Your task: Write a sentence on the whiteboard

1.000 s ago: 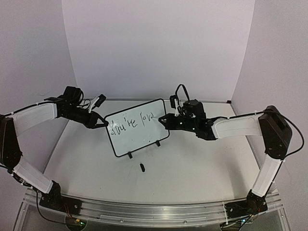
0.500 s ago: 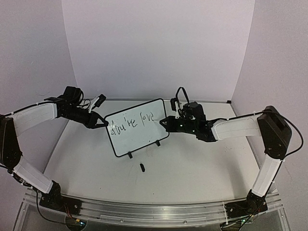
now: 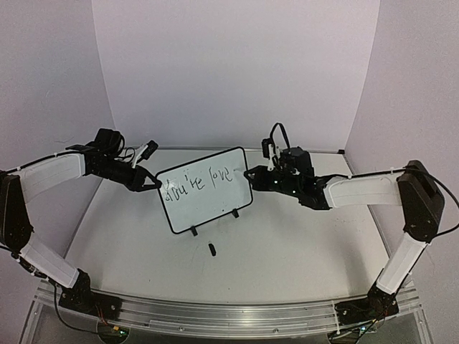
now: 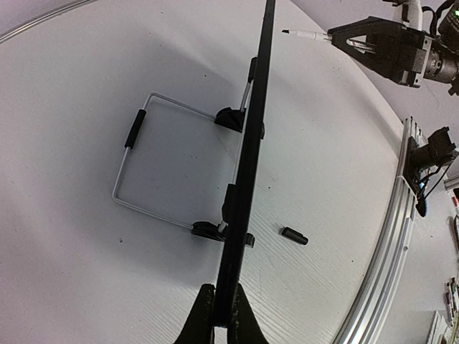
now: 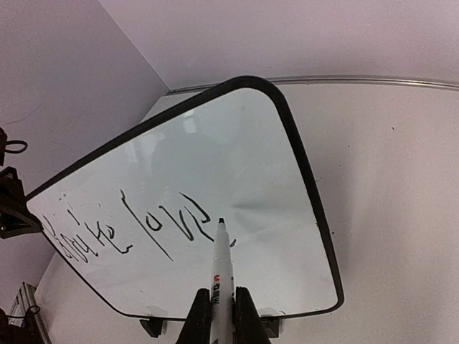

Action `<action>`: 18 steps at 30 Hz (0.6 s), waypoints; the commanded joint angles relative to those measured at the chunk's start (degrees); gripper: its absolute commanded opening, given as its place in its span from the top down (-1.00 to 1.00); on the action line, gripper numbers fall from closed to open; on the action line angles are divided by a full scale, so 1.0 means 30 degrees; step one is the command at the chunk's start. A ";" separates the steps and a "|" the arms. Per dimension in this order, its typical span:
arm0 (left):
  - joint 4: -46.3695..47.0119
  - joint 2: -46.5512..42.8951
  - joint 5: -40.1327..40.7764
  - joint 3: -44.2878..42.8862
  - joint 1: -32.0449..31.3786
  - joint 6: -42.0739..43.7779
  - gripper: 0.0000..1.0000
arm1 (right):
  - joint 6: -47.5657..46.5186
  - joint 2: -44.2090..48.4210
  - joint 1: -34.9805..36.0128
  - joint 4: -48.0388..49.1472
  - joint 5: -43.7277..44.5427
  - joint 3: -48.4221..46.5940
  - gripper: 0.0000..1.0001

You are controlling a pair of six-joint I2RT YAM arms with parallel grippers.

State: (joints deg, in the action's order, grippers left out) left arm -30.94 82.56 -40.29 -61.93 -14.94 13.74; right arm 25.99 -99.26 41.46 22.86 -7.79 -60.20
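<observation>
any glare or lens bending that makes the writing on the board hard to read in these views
Top external: even light, no glare, but the sentence is small and soft. Right wrist: the whiteboard bows from lens distortion, script and marker sharp. Left wrist: board edge-on, writing hidden, table rail curved.

Left claw (image 3: 155, 184) and right claw (image 3: 250, 174) face each other, both clamped shut.

A robotics lab cell: lilac backdrop panels (image 3: 237, 72) enclose the white counter (image 3: 287, 244), an aluminium rail (image 3: 229, 315) along its near edge.
</observation>
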 commanded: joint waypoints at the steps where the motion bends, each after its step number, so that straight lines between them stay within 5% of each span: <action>1: -0.0298 0.0345 0.2005 -0.0500 0.0090 0.0554 1.00 | 0.0002 0.0085 -0.0181 0.0501 -0.0746 -0.0498 1.00; 18: -0.0296 0.0312 0.1981 -0.0519 0.0108 0.0556 1.00 | 0.0670 -0.1037 -0.0808 0.1026 -0.1707 -0.1032 1.00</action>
State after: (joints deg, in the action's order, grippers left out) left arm -30.94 82.56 -40.32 -61.94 -14.94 13.74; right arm 27.34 -101.04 39.51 23.28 -11.96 -60.63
